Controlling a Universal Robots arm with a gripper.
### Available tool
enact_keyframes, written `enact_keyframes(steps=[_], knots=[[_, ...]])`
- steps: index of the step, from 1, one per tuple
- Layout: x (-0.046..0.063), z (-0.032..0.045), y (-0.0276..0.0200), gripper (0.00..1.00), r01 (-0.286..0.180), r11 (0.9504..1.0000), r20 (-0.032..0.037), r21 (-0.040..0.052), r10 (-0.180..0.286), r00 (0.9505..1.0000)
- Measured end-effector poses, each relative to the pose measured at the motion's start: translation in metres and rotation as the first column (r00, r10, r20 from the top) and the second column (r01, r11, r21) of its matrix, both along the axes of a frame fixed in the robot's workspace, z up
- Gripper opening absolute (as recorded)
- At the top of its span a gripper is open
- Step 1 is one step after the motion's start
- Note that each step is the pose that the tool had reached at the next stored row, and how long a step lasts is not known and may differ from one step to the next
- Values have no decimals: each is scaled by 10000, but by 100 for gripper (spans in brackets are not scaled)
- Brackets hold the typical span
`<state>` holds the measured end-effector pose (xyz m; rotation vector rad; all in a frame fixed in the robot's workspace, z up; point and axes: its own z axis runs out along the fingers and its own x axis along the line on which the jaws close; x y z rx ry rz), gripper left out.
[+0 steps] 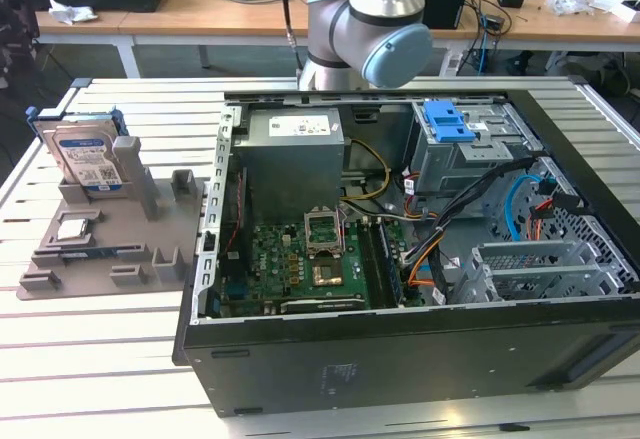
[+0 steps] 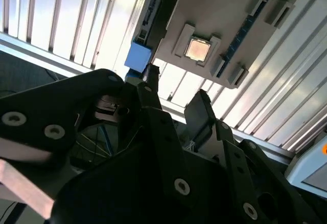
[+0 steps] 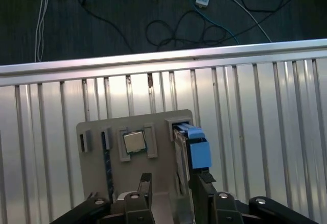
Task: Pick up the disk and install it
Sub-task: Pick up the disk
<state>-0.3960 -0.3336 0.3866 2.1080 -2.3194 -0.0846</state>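
Standing upright in grey holder (image 1: 140,234): silver disk (image 1: 85,159), blue frame, white-blue label; end effector (image 3: 173,177) open.

Disk (image 1: 88,159) upright in fixture tray (image 1: 130,249), exterior view's left of tabletop (image 1: 90,359). Chip (image 1: 72,227) in tray recess before disk. PC case (image 1: 400,359) just beside tray, exterior view's right; arm (image 1: 365,19) behind case.

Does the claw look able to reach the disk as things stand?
Probably yes. The disk stands upright in its gray holder with its upper edge bare and nothing over it. The claw is open, empty and well above the holder, with no obstacle between them.
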Motion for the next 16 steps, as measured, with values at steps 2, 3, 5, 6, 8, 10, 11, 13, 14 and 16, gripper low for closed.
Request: enact_keyframes(steps=[2, 3, 5, 6, 8, 10, 11, 13, 14, 16], knots=[[0, -2, 49, 48, 1, 10000, -1, 0, -1, 10000], [0, -3, 67, 48, 1, 10000, -1, 0, -1, 10000], [0, -4, 88, 48, 1, 10000, 0, 0, -1, 10000], [0, -5, 96, 48, 1, 10000, 0, 0, -1, 10000], [0, -7, 122, 48, 0, 10000, 0, 0, 0, 10000], [0, -9, 148, 48, 0, 10000, 0, 0, 0, 10000], [0, -12, 158, 48, 0, 10000, 1, 1, 0, 10000], [0, -18, 162, 48, -1, 10000, 0, 0, 1, 10000], [0, -20, 163, 48, 0, 10000, 0, 0, 0, 10000], [0, -25, 165, 48, 0, 10000, -1, -1, 0, 10000]])
